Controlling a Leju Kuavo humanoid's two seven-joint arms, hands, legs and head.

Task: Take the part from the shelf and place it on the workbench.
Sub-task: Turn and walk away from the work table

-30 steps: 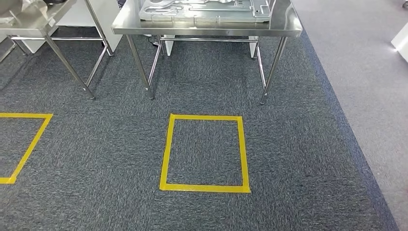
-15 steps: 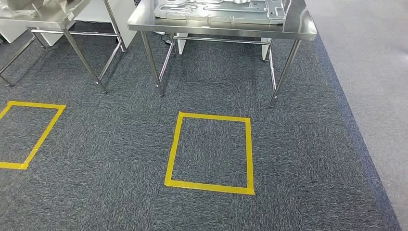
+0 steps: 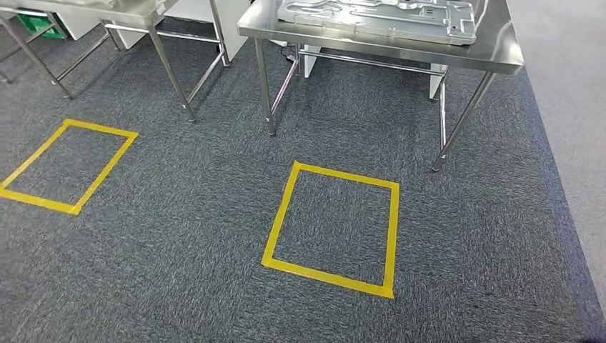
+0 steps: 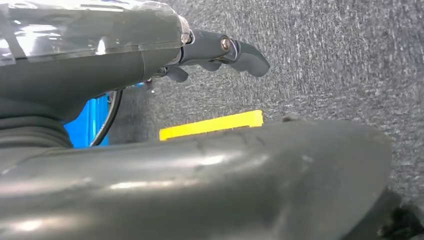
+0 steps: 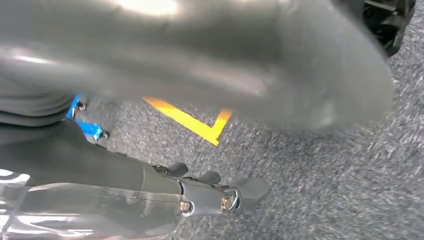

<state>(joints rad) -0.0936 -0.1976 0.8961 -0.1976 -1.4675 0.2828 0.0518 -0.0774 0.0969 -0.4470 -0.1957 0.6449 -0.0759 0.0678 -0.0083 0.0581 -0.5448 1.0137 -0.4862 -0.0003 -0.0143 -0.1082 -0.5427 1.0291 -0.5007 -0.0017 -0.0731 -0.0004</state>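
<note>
Desk: a stainless steel desk stands ahead of me at the far side of the carpet, its front edge and thin legs in my head view.
Part: a flat grey metal part with cut-out channels lies on the desk top, close to the front edge and reaching toward the right front corner.
Second desk: another steel desk stands to the left of the first, apart from it; I see its front edge and legs.
Floor: dark grey carpet, with a paler grey strip along the right.
Tape squares: one yellow tape square lies on the carpet in front of the desk with the part; a second yellow tape square lies to its left, in front of the other desk.
My left robot hand: my left robot hand hangs over the carpet, fingers slightly curled and apart, nothing in it.
My right robot hand: my right robot hand hangs over the carpet too, fingers loosely extended, holding nothing.
Green object: a green thing sits under the left desk; I cannot tell what it is.
</note>
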